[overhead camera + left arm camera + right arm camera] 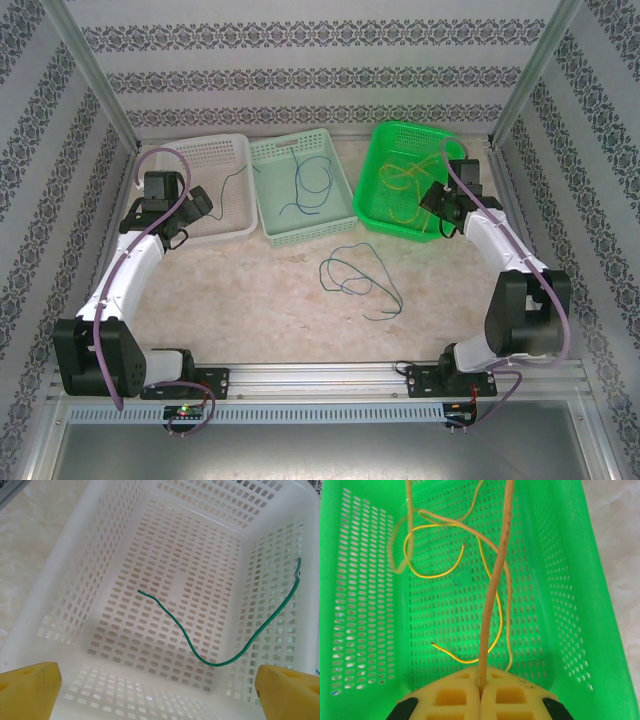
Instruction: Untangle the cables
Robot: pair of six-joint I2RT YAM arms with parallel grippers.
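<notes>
Fingers point(445, 697) of right gripper point(481, 692) clenched on yellow cable point(495, 590) in green basket point(365, 580) | left gripper point(157, 680) spread over white basket point(65, 595), green cable point(200, 655) lying inside | risk: yellow loops point(435, 576) crossed at 11 o'clock could be dragged out on lifting | blue-green tangle point(355, 280) on table point(250, 290), 6 o'clock of baskets.

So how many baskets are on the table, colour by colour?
White basket: 1
Pale mint basket: 1
Bright green basket: 1
Total: 3
</notes>
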